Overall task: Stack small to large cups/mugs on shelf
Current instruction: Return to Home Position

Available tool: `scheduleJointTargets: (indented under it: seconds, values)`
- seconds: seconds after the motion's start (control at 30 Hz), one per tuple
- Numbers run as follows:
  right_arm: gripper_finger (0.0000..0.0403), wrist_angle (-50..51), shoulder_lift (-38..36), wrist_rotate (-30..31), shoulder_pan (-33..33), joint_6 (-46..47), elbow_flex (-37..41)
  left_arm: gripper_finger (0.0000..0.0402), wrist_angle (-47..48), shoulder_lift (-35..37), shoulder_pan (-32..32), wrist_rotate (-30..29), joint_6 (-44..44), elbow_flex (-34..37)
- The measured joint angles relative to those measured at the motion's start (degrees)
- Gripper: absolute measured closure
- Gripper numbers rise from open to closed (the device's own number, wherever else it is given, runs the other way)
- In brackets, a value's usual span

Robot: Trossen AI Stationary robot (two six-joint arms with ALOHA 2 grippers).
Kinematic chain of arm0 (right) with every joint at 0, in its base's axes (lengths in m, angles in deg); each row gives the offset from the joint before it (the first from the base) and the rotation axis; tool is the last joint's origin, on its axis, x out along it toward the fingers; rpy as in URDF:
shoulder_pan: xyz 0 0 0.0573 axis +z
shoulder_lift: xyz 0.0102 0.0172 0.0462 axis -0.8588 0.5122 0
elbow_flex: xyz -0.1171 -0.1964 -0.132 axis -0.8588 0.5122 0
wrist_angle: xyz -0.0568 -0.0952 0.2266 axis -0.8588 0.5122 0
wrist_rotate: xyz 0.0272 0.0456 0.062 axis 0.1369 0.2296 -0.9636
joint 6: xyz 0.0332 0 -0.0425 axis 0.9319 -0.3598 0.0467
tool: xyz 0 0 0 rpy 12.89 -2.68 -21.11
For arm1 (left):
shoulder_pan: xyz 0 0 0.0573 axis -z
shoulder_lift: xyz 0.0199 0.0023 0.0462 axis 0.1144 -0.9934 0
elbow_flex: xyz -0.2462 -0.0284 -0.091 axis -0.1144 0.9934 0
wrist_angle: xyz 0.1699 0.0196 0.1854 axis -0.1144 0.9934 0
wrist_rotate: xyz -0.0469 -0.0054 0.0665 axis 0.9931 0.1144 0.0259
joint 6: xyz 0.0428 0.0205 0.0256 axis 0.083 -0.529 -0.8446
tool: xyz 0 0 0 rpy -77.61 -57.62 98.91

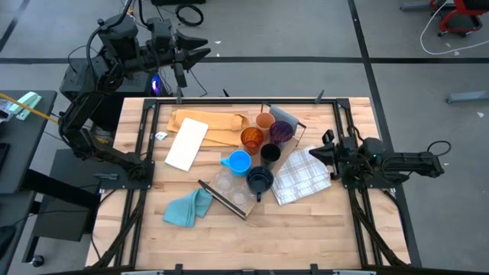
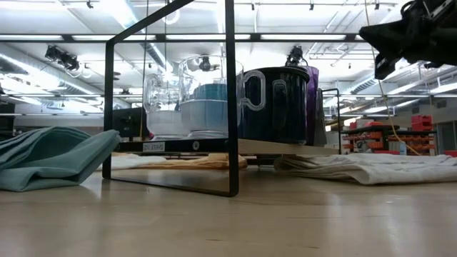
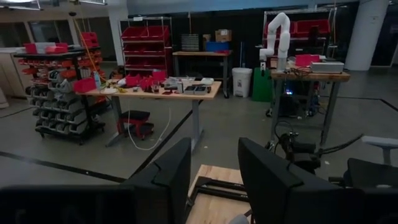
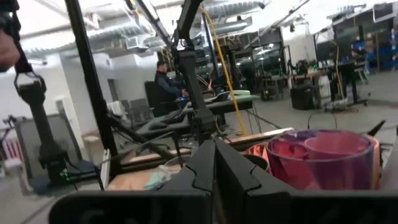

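The shelf (image 1: 229, 202) lies slantwise mid-table, from its black end frame near the front to a grey end panel (image 1: 284, 115) at the back. On its board stand the tan cup (image 1: 264, 121), amber cup (image 1: 252, 139), purple tumbler (image 1: 281, 131), black cup (image 1: 270, 153), light blue mug (image 1: 239, 162), dark mug (image 1: 260, 181) and clear cups (image 1: 227, 185). My right gripper (image 1: 312, 153) is shut and empty, raised above the table to the right of the cups, pointing at them. My left gripper (image 1: 205, 53) is open and empty, beyond the table's far edge.
A white checked cloth (image 1: 302, 176) lies under my right gripper, right of the shelf. A teal cloth (image 1: 187, 208) lies at the front left. A orange-tan cloth and a white flat piece (image 1: 187, 143) lie at the back left. A person (image 4: 165, 81) shows beyond the table.
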Motion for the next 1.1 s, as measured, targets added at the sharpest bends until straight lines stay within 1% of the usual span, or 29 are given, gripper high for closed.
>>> scheduleJointTargets:
  seconds: [0.2,0.27,0.4,0.6,0.73,0.93,1.1]
  values:
    - [0.0399,-0.5,-0.1,-2.3,0.0,-3.3,0.7,0.0260,0.0,0.0,0.0,0.0,-1.3,0.0]
    - [0.0398,1.0,0.0,-2.3,0.0,-2.9,0.8,0.0263,0.0,0.0,0.0,0.0,-1.3,0.0]
    - [0.0393,-0.5,0.0,-2.4,0.0,-3.1,0.8,0.0266,0.0,0.0,0.1,0.0,-1.3,0.0]
    - [0.0396,6.3,0.0,-2.4,0.0,-2.0,0.8,0.0260,0.0,0.0,0.0,0.0,-1.6,0.0]
    - [0.0400,7.4,0.0,-2.2,0.0,-4.5,0.8,0.0258,0.0,0.0,0.0,0.0,-2.9,0.0]
    - [0.0401,9.5,0.0,-0.7,0.0,-6.4,0.8,0.0266,0.0,0.0,0.0,0.0,-2.9,0.0]
    - [0.0402,10.2,0.1,-0.2,0.0,-10.1,0.8,0.0268,0.0,0.0,0.0,0.0,-2.9,0.0]
